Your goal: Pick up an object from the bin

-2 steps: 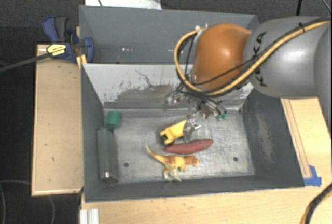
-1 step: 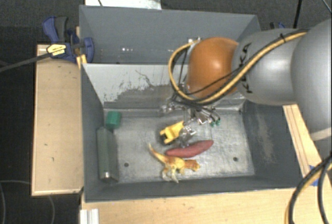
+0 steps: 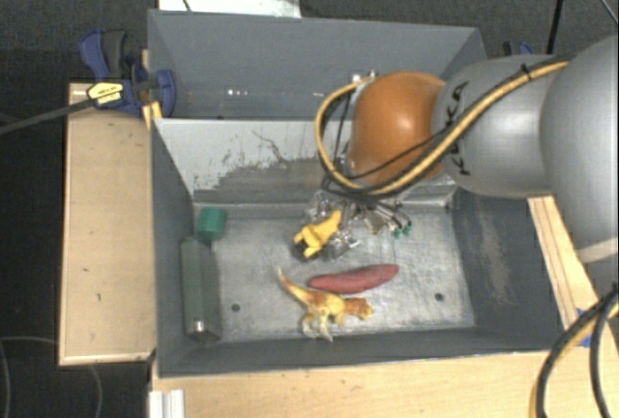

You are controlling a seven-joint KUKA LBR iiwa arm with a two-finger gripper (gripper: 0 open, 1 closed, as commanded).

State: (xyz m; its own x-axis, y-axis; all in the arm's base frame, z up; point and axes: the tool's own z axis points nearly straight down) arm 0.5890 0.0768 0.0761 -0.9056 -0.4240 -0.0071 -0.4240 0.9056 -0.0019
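My gripper hangs low over the middle of the bin, toward its back wall, under the arm's orange cover. A small yellow toy lies right at the gripper's left side, touching it or partly under it. Just in front of the gripper a dark red, sausage-shaped thing lies crosswise on the bin floor. In front of that lies a yellow and orange toy dinosaur near the front wall.
A tall dark green bottle with a green cap lies along the bin's left wall. The arm and its cables reach in from the right and cover the back right of the bin.
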